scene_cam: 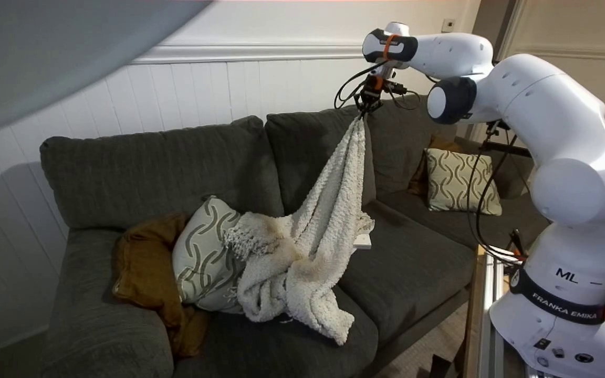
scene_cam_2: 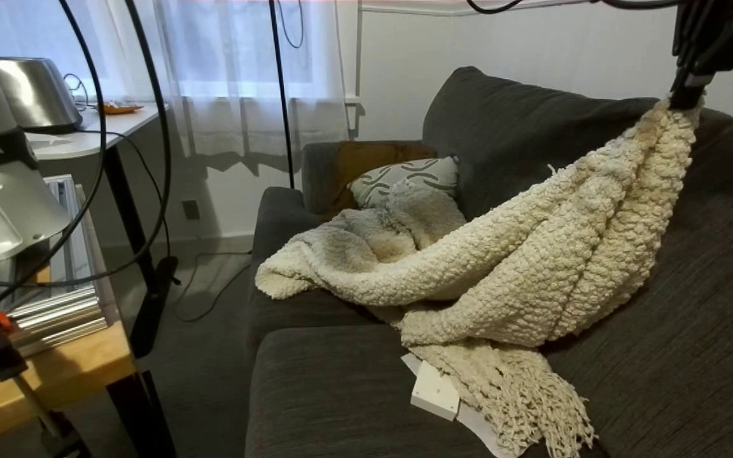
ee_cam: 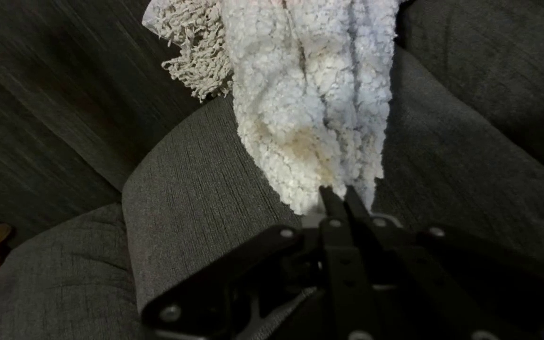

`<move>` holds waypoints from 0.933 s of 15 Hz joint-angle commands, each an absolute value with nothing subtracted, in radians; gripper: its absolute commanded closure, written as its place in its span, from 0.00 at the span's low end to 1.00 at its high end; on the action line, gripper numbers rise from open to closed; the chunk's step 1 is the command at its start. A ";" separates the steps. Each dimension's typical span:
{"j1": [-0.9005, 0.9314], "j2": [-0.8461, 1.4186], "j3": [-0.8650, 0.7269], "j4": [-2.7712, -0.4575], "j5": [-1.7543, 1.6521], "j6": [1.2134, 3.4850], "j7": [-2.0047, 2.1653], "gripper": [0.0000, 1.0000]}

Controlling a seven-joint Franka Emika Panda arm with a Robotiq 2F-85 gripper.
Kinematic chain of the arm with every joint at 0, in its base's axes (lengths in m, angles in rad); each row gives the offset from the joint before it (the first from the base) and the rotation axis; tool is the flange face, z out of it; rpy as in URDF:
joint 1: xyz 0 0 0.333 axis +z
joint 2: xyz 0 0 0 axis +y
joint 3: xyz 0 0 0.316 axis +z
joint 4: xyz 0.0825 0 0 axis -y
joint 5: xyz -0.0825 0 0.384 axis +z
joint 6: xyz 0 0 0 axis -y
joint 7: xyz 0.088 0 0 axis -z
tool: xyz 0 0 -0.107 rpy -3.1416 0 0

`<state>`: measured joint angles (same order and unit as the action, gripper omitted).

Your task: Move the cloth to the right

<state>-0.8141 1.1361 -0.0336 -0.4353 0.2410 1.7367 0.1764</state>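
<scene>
The cloth is a cream-white fluffy throw (scene_cam: 329,231), seen in both exterior views (scene_cam_2: 544,280) and in the wrist view (ee_cam: 310,89). My gripper (scene_cam: 364,113) is shut on one end and holds it up near the top of the sofa back. It also shows at the upper right in an exterior view (scene_cam_2: 686,98). The cloth hangs in a slanting, stretched fold from the fingers. Its lower part lies rumpled on the seat and against a patterned pillow (scene_cam: 202,252). In the wrist view the fingertips (ee_cam: 340,192) are close together on the cloth's end.
A dark grey sofa (scene_cam: 160,173) stands against the wall. A mustard-orange cloth (scene_cam: 147,262) lies beside the patterned pillow. Another patterned pillow (scene_cam: 460,181) is at the far sofa end. A white box (scene_cam_2: 435,391) lies partly under the cloth's fringe. The robot's table (scene_cam_2: 55,375) stands before the sofa.
</scene>
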 commanded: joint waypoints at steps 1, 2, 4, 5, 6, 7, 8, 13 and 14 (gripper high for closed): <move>-0.817 1.123 -0.020 -0.456 0.228 1.746 0.176 0.97; -0.818 1.123 -0.020 -0.455 0.228 1.746 0.176 0.99; -0.820 1.121 -0.026 -0.462 0.236 1.762 0.250 0.99; -0.828 1.118 -0.037 -0.466 0.236 1.769 0.312 0.99; -0.838 1.118 -0.042 -0.469 0.238 1.773 0.359 0.99; -0.847 1.119 -0.044 -0.471 0.243 1.780 0.399 0.99; -0.858 1.119 -0.043 -0.472 0.248 1.788 0.439 0.99; -0.914 1.142 -0.043 -0.437 0.265 1.820 0.627 0.99; -0.924 1.143 -0.043 -0.436 0.266 1.829 0.664 0.99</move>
